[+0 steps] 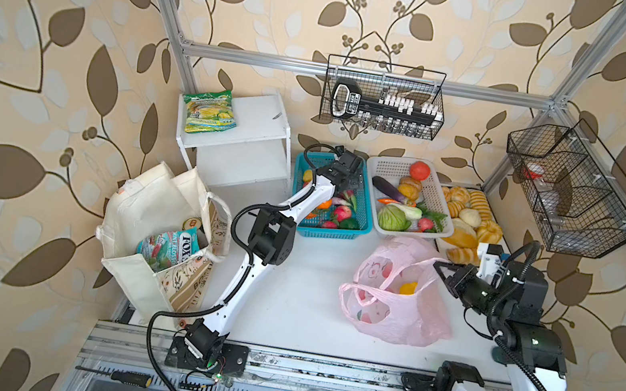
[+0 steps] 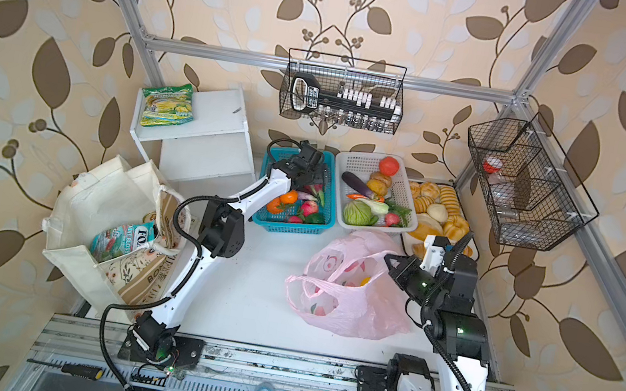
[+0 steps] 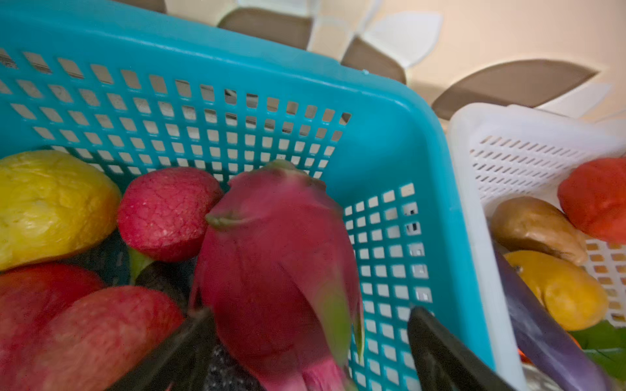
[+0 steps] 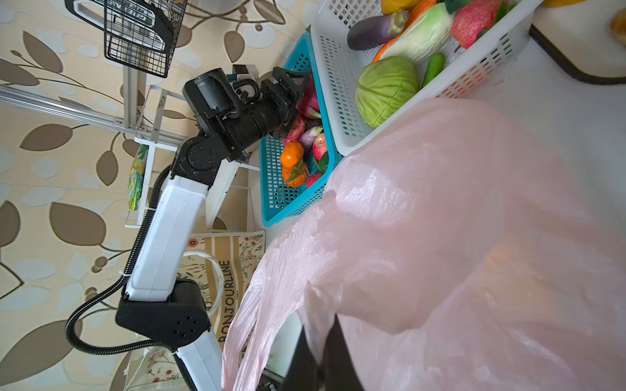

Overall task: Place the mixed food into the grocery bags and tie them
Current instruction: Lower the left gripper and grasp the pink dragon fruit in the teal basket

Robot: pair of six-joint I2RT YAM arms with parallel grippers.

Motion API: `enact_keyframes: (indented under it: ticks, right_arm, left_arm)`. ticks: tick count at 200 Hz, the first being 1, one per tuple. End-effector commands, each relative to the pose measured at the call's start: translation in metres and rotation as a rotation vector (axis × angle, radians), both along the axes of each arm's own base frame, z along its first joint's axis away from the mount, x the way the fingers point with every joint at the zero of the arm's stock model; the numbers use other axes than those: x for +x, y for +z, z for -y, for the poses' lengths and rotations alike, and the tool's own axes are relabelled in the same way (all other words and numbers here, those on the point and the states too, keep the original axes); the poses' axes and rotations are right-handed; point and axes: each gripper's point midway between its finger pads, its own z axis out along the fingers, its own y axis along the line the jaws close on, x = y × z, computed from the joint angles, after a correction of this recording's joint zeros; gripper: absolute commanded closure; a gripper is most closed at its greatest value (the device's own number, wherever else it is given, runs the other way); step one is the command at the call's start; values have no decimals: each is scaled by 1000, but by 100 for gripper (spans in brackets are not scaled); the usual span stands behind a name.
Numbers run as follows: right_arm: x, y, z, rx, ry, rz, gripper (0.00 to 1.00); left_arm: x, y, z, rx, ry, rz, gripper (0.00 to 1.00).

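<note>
Your left gripper (image 3: pixel 310 313) is down inside the teal basket (image 3: pixel 399 162). Its jaws are spread wide on either side of the magenta dragon fruit (image 3: pixel 277 257). One finger is just beside the fruit. The other stands clear of it, with basket wall showing in the gap, so the fruit is not gripped. A round red fruit (image 3: pixel 166 213) touches the dragon fruit deeper in the same basket.

Your right gripper (image 1: pixel 440 267) is to the right of the teal basket in both top views, nearer the arm bases. Its jaws are closed, pinching the rim of the pink plastic bag (image 1: pixel 402 315). The bag lies slumped on the table, its far edge close to the basket's front right corner. A yellow fruit (image 1: pixel 409 288) shows through its open mouth.

The cream canvas tote (image 1: pixel 140 213) stands well to the left of the teal basket with its mouth open. Inside it are the teal-red snack packet (image 1: pixel 168 250) and a gold-topped can (image 1: pixel 192 223). A white basket (image 1: pixel 391 166) of vegetables sits against the teal basket's right side.
</note>
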Motion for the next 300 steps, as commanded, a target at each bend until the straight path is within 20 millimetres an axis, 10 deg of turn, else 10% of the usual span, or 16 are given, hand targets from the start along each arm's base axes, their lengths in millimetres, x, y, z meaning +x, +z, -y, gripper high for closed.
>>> enact_keyframes:
  ticks: [1,48,86,161,227,266,300]
  right_arm:
    - [0,-2,-3,2,16,-2,100]
    - [2,-4,-3,4,18,-7,100]
    - [1,-1,-3,6,17,5,100]
    - [-3,0,-1,-3,6,15,100]
    - [-5,3,-3,9,9,31,100]
    - [-10,3,-2,8,3,42,100]
    - [-12,-1,-3,18,4,35,100]
  left_arm:
    - [10,5,-8,-29,82,31,9]
    - [10,-17,0,-35,37,0,14]
    - [8,7,12,-77,-43,38,35]
    - [-20,137,9,-56,-185,219,38]
    - [-78,195,-2,-69,-325,229,40]
    - [-123,160,-22,69,-434,68,41]
    - [-136,88,-47,242,-447,-115,42]
